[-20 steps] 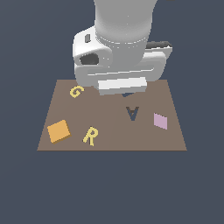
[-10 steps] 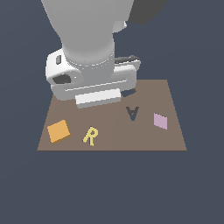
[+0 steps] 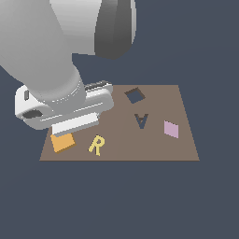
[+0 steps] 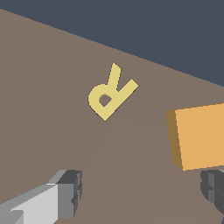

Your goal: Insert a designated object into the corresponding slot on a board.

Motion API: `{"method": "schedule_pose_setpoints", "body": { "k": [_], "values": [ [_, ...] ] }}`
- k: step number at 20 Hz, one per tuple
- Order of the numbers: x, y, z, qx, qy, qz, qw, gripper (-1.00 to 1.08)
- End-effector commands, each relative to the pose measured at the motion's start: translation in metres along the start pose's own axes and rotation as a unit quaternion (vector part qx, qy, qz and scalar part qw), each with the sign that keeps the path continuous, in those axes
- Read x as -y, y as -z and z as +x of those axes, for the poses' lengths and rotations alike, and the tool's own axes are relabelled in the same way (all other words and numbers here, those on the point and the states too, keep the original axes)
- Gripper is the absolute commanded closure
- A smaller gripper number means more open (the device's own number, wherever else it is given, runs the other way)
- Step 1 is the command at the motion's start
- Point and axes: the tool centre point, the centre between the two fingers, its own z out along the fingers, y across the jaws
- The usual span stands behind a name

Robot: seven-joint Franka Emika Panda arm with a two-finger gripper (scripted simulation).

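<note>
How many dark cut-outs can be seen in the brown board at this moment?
2. The diamond-shaped square slot lies near the far edge of the board; the A-shaped cut-out is just in front of it. The arm covers the exterior view's left part, so another may be hidden.

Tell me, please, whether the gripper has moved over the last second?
Yes. Against the fixed board, the gripper has swung toward the exterior view's left, now above the orange block.

Arm over orange block (image 3: 62, 142), board (image 3: 154, 149) — diamond slot (image 3: 134, 95) uncovered

Even, shadowless, sharp simulator light
</note>
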Motion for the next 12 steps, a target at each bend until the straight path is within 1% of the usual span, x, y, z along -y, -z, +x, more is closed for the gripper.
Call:
{"method": "schedule_pose_setpoints", "body": {
  "k": [1, 6, 12],
  "values": [
    [-0.019, -0.008, 0.003, -0.001, 0.017, 0.0, 0.9999, -0.92],
    [-0.047, -0.02, 0.011, -0.002, 0.042, -0.001, 0.9991, -0.92],
    [-0.067, -0.029, 0.018, -0.003, 0.06, -0.001, 0.9982, -0.92]
  ]
}}
